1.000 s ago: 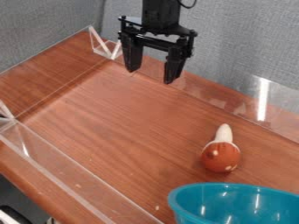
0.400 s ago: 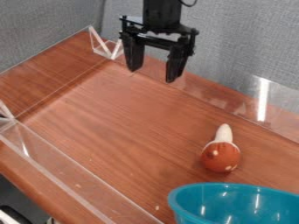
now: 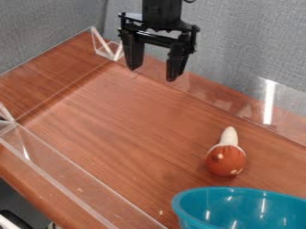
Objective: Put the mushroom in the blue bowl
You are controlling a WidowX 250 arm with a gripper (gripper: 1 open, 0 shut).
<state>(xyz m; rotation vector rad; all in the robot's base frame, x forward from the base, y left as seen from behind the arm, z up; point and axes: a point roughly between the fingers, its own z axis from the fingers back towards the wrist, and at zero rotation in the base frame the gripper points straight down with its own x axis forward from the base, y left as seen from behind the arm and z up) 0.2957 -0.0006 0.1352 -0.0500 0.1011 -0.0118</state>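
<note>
I see nothing of the job done yet. My tool point(image 3: 157, 64) hangs above the far side of the counter point(image 3: 120, 116), fingers spread wide and empty. The mushroom point(image 3: 226, 155) lies on its side well apart from it, near the front right, cap toward me and stem pointing away. It sits just beside the blue bowl point(image 3: 239, 211), probably not touching, though the bowl is cut off at the frame edge. Reach, grasp, lift and drop all remain.
</note>
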